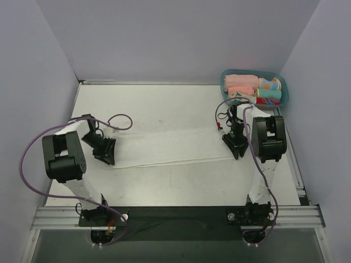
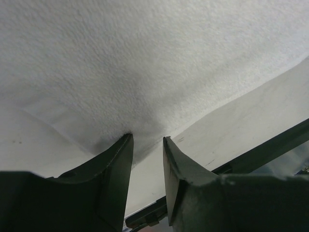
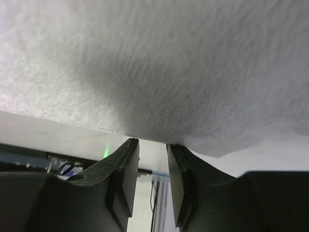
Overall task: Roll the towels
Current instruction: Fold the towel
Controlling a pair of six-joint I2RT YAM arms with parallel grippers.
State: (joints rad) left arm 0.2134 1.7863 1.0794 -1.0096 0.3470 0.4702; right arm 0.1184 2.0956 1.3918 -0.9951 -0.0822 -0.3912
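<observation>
A white towel (image 1: 175, 145) lies flat as a long strip across the middle of the table, reaching from one gripper to the other. My left gripper (image 1: 106, 155) is down at the towel's left end. In the left wrist view its jaws (image 2: 147, 137) stand a little apart, tips against the towel (image 2: 145, 63) edge, with nothing clamped between them. My right gripper (image 1: 237, 149) is down at the right end. In the right wrist view its fingers (image 3: 152, 141) are also slightly apart, tips touching the towel (image 3: 169, 63) edge, and the gap is empty.
A teal basket (image 1: 281, 80) stands at the back right corner with rolled pink towels (image 1: 241, 84) and colourful rolled cloths (image 1: 270, 90) in it. Grey walls close in the table on three sides. A metal rail (image 1: 175, 215) runs along the near edge.
</observation>
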